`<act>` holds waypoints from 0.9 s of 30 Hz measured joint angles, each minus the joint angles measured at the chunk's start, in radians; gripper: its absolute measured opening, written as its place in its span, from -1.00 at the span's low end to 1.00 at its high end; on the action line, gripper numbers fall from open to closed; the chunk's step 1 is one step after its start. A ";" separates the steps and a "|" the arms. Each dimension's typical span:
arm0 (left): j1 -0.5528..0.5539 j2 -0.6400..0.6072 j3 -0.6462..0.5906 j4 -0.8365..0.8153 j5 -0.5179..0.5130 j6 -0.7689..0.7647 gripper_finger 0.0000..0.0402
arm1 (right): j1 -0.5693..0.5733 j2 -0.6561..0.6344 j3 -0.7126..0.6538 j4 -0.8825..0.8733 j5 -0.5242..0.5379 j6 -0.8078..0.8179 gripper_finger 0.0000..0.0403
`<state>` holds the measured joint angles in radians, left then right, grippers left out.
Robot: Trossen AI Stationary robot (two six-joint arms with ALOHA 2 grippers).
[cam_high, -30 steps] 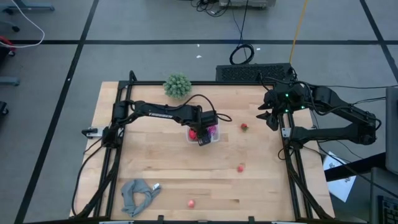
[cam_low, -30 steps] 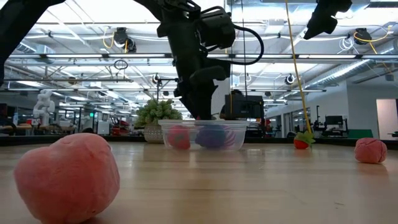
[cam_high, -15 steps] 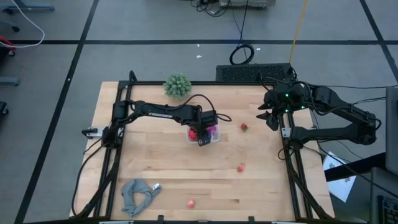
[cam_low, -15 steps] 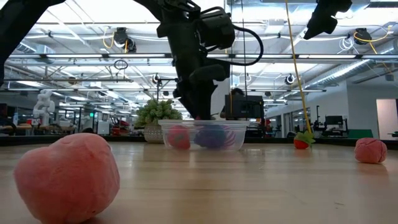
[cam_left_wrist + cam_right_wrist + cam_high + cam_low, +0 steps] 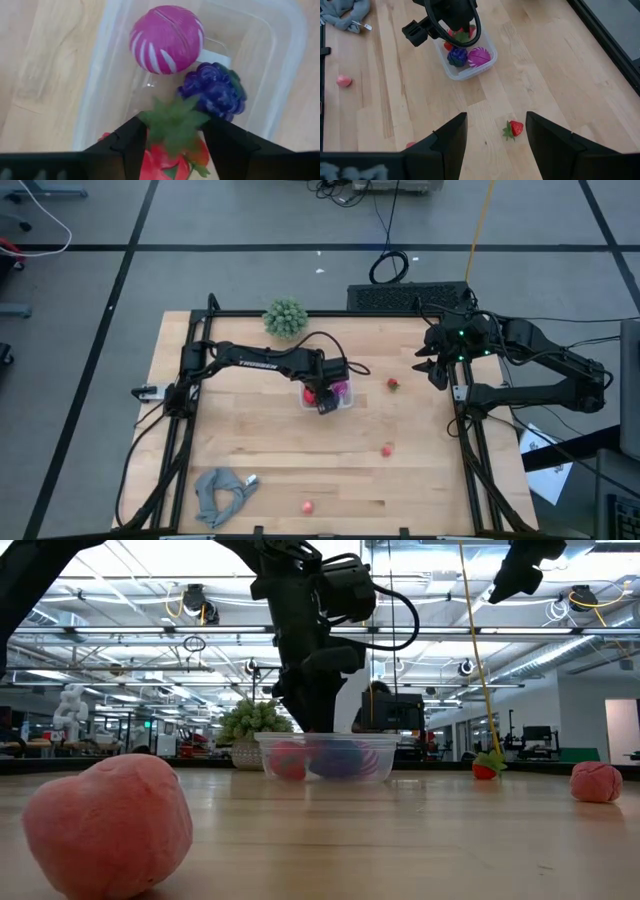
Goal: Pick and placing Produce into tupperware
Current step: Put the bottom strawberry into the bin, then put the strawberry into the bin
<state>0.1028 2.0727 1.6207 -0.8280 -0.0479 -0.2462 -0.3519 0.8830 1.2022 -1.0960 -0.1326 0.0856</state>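
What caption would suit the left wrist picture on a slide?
Left gripper releases a red, green-leafed toy strawberry into the clear plastic tupperware, beside a magenta striped ball and purple grapes.

Bright, even overhead light falls everywhere, and shadows stay faint. In the low view the near pink ball (image 5: 107,825) is blurred.

You're in a robotics lab: open hall with ceiling trusses (image 5: 120,635), monitors (image 5: 392,712), taped floor (image 5: 90,330), loose cables (image 5: 388,268).
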 joint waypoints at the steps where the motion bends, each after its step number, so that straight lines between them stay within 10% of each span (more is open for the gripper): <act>1: 0.000 0.000 0.000 0.000 -0.006 0.000 0.02 | 0.000 0.000 0.000 -0.001 0.000 0.000 -0.04; 27: -0.085 -0.294 0.000 -0.189 -0.023 -0.238 0.28 | 0.000 0.000 0.000 -0.001 -0.001 0.036 -0.04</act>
<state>0.0174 1.7789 1.6207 -1.0169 -0.0704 -0.4845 -0.3515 0.8833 1.2022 -1.0973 -0.1333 0.1216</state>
